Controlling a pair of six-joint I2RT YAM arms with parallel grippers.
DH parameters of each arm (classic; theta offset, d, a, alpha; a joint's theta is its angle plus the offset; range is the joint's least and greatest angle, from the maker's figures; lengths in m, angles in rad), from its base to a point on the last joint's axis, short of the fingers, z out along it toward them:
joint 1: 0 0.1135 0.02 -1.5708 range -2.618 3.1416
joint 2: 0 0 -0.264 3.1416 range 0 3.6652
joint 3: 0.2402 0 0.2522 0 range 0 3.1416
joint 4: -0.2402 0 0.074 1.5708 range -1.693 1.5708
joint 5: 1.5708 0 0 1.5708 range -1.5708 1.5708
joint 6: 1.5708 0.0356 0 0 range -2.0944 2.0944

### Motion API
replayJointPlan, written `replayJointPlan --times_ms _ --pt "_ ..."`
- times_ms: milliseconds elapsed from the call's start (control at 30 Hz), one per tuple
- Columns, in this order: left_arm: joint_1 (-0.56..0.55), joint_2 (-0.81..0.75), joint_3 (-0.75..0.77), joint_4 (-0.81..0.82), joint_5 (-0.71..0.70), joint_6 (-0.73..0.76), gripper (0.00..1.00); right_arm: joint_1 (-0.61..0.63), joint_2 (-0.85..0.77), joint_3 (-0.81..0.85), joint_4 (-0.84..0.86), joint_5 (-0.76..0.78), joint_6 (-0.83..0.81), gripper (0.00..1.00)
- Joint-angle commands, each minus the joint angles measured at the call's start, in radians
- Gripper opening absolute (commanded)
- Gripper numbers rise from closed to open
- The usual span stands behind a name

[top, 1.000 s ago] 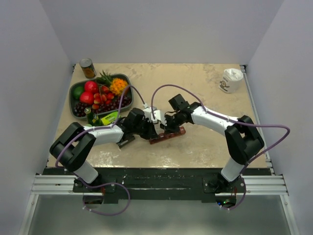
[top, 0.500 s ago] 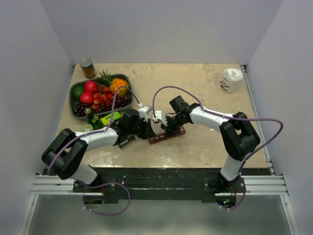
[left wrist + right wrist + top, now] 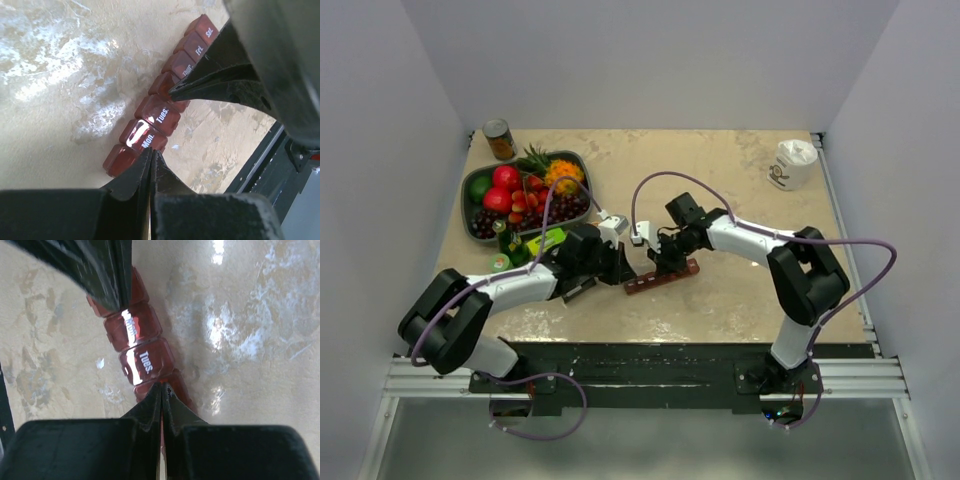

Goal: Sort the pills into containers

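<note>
Left elbow (image 3: 442,318) dropped outward | left hand (image 3: 624,269), right hand (image 3: 660,264) closed over containers (image 3: 680,272)

Left end effector (image 3: 151,153), seemingly pinched together, hovers above containers (image 3: 161,116) at Mon.

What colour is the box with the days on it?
The pill box is dark red with white lettering; the left wrist view shows it best.

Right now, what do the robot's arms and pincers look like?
The left arm and right arm are white tubes linked by chunky black joints, each trailing a looping purple cable. The left gripper and right gripper each have two matte black fingers tapering to points.
</note>
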Motion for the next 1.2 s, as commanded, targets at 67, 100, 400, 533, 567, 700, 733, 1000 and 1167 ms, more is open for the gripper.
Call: replayJointPlan --times_ms 67,100,400,533,567,700,733,1000,1167 --pt "0.034 -0.121 -0.002 0.009 -0.026 0.038 0.05 -0.013 -0.116 0.005 -0.079 -0.021 -0.035 0.01" --pt "0.036 -0.141 0.000 0.005 -0.031 0.041 0.05 -0.015 -0.128 -0.001 -0.078 -0.023 -0.038 0.01" --pt "0.059 -0.187 -0.003 -0.041 -0.054 0.064 0.05 -0.013 -0.105 -0.036 -0.046 0.017 -0.032 0.02" --pt "0.060 -0.193 -0.006 -0.041 -0.052 0.064 0.05 -0.007 -0.016 -0.046 -0.032 0.065 -0.032 0.01" --pt "0.062 -0.195 -0.008 -0.043 -0.055 0.062 0.05 -0.009 0.007 -0.049 -0.030 0.077 -0.031 0.01" --pt "0.065 -0.202 -0.014 -0.043 -0.052 0.066 0.05 -0.009 0.048 -0.056 -0.033 0.117 -0.032 0.01" --pt "0.065 -0.205 -0.017 -0.041 -0.051 0.066 0.05 -0.009 0.044 -0.058 -0.032 0.115 -0.029 0.01" --pt "0.070 -0.230 -0.011 -0.054 -0.049 0.073 0.05 -0.020 -0.024 0.013 -0.087 0.042 -0.024 0.01" --pt "0.085 -0.300 0.001 -0.077 -0.060 0.096 0.07 -0.056 -0.143 0.089 -0.144 0.013 -0.037 0.06"
